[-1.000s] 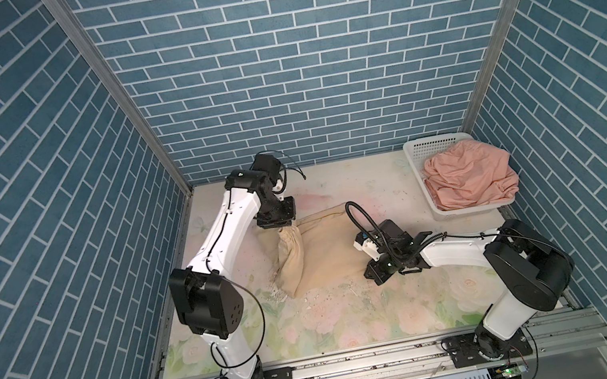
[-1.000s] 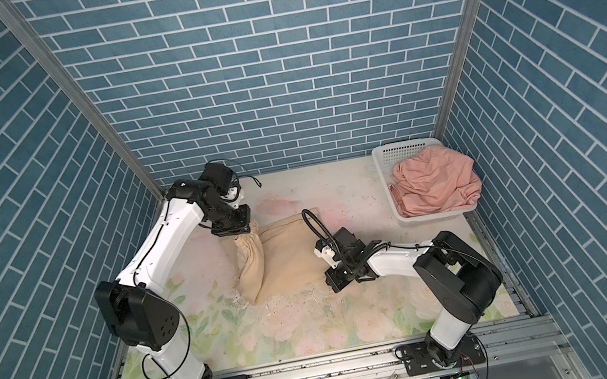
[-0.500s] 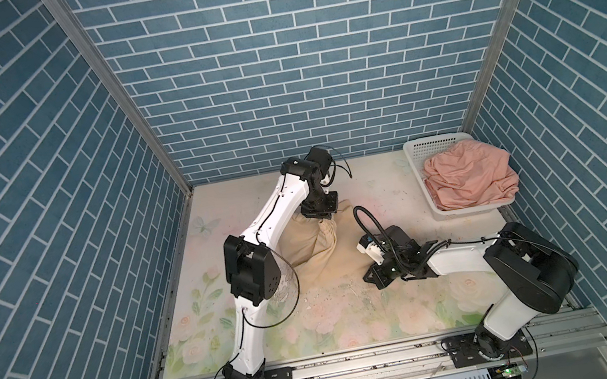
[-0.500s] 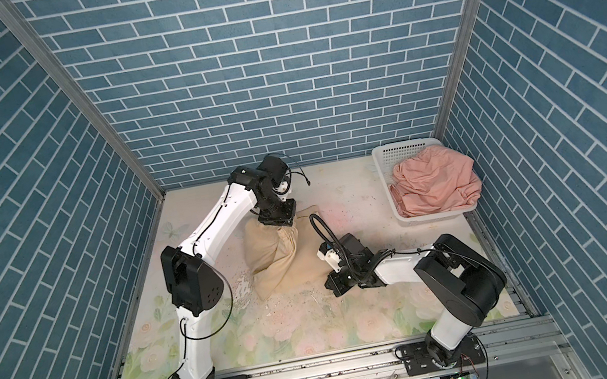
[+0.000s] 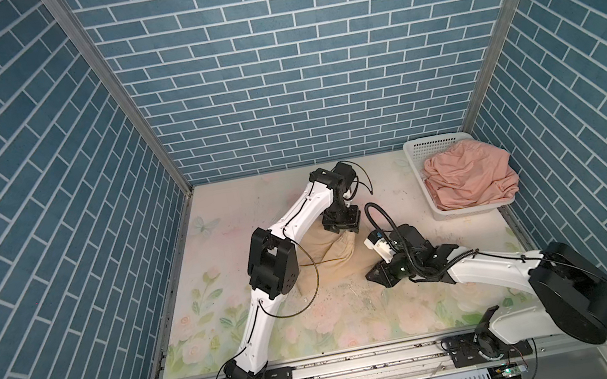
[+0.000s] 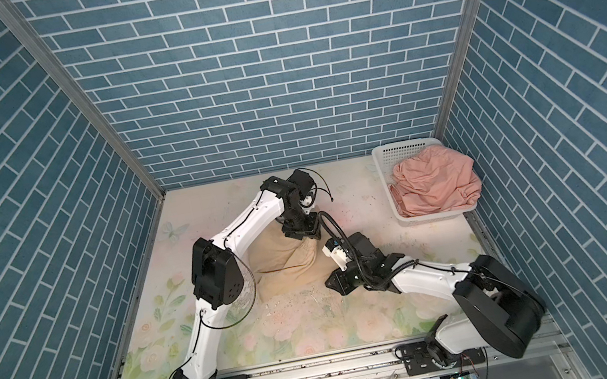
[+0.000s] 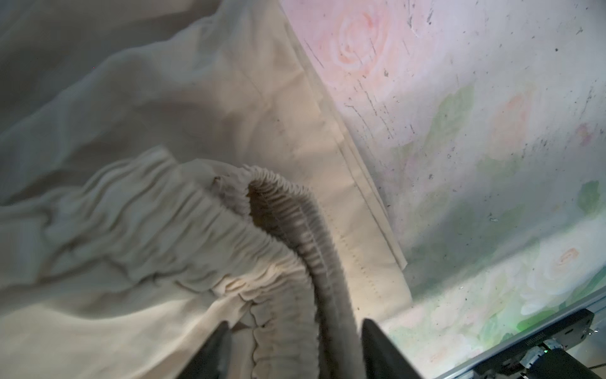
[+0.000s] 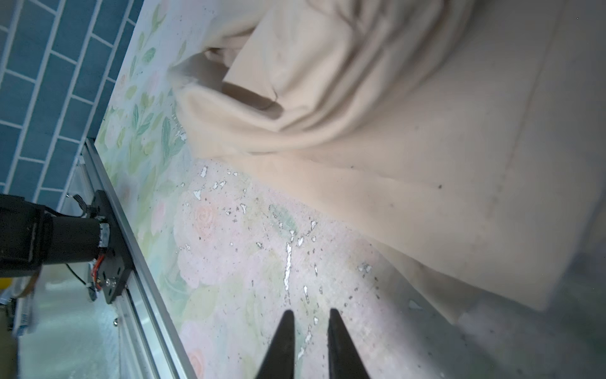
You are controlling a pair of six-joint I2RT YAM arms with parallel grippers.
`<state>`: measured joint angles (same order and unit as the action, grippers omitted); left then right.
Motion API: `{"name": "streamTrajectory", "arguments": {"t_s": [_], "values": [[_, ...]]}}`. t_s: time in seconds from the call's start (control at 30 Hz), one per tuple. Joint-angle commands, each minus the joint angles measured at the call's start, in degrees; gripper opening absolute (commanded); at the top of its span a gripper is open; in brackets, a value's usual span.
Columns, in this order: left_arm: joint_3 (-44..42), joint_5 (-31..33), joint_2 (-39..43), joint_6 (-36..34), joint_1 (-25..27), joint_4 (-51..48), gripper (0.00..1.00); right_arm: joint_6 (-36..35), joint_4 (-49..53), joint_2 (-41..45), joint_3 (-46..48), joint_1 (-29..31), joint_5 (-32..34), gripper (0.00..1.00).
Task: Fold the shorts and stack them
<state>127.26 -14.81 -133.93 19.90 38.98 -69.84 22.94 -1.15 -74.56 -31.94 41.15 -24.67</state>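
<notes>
Beige shorts (image 5: 326, 256): bunched mid-bench, half folded, gathered waistband (image 7: 269, 210) doubled over a flat leg panel. L claw (image 7: 295, 347) straddling that band, jaws spread wide w/ cloth loose between, not pinched; prob. placed to lay down or take up the fold edge. R claw (image 8: 310, 325) low over bare bench (image 5: 319, 335) just beside the hem corner, jaws a narrow slit, empty; likely set to pin or lift that corner. Pink shorts (image 5: 468, 178) heaped unfolded in white basket (image 5: 417, 162) at far R corner, apparently awaiting turn; stack not yet begun. Floral-print bench top scuffed, flaked, speckled w/ grit. Blue brick-pattern walls (image 5: 290, 53) on 3 sides, alu rail (image 5: 365, 359) along front.
</notes>
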Motion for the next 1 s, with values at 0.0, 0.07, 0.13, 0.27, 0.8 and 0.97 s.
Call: {"name": "streamTrajectory", "arguments": {"t_s": [0.0,0.07,0.13,0.27,0.8,0.97], "values": [[3.37,1.24,0.18,-0.70,0.25,0.41,0.90,1.26,7.06,5.27,-0.96,-1.13,2.82,0.35],[7.22,2.67,0.76,-0.83,-0.75,-1.13,1.00,-0.54,11.42,7.03,-3.67,-2.38,3.18,0.39],[10.69,4.46,2.27,-1.74,-1.82,-2.58,1.00,-1.70,14.27,7.92,-6.51,-3.22,4.55,0.43],[10.50,7.72,9.31,-2.58,-5.03,-3.85,1.00,-4.26,16.92,4.22,-13.94,-4.23,6.53,0.52],[-59.96,2.85,57.82,8.72,-12.53,28.15,0.91,2.78,17.30,-25.05,-33.45,-10.62,-8.29,0.71],[-69.67,5.48,63.95,11.46,-2.44,36.81,0.58,5.21,14.58,-28.71,-33.90,-10.99,-11.98,0.72]]}}
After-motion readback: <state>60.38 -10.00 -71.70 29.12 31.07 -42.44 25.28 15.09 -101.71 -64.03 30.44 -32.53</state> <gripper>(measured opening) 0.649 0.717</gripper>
